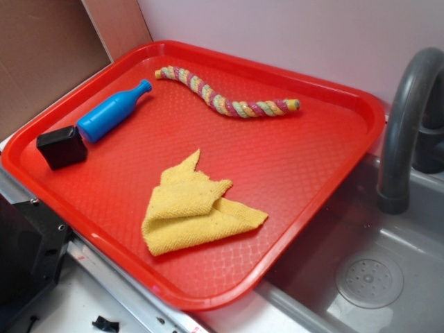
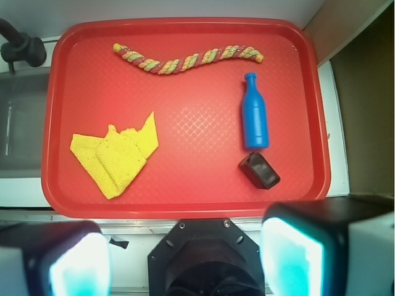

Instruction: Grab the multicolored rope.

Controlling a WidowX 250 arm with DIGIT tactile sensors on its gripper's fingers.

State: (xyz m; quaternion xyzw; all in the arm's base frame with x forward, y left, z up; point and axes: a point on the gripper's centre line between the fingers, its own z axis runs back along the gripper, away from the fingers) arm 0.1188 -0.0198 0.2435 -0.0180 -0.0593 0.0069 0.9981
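Currently, my tool: my gripper sits at the bottom edge of the wrist view, its two fingers spread wide apart with nothing between them.
My pose: I am held high above the near rim of the red tray, looking straight down; in the exterior view my arm cannot be made out.
Multicolored rope: lies in a loose wave along the tray's far side, flat, touching nothing else, well apart from my fingers.
Blue bottle: on its side to the right, neck pointing toward the rope's end, near it but not touching.
Black block: just beside the bottle's base.
Folded yellow cloth: on the tray's left half, well apart from the rope.
Sink: beside the tray, with a grey faucet.
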